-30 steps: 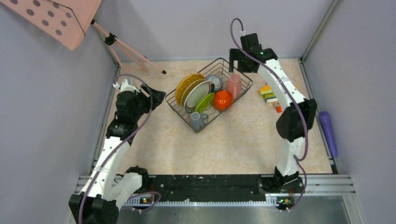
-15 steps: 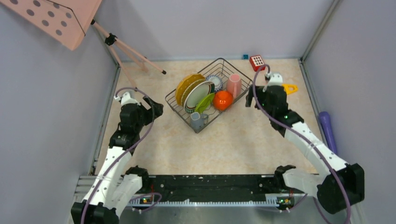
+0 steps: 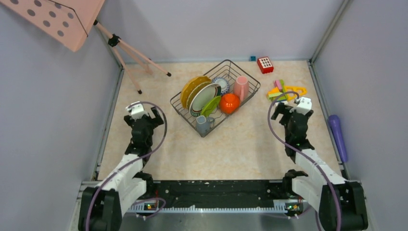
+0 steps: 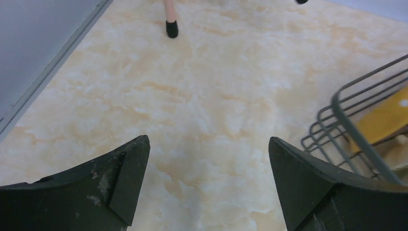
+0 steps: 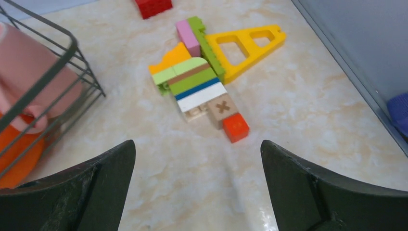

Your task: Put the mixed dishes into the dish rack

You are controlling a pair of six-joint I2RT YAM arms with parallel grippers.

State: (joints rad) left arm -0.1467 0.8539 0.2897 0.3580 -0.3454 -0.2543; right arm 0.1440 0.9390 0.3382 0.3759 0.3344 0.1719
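The dish rack stands at the middle back of the table. In it are two yellow plates, a white green-rimmed plate, a lime green plate, a patterned bowl, a pink mug, an orange-red bowl and a grey mug. My left gripper is open and empty, left of the rack and apart from it; over bare table in its wrist view. My right gripper is open and empty, right of the rack.
Toy blocks and a yellow triangular piece lie just ahead of my right gripper. A red block sits at the back. A purple cylinder lies along the right wall. A tripod foot stands ahead of my left gripper.
My right arm has swung from behind the rack back to the near right, low over the table. My left arm has drawn back toward its base. The dishes have not moved.
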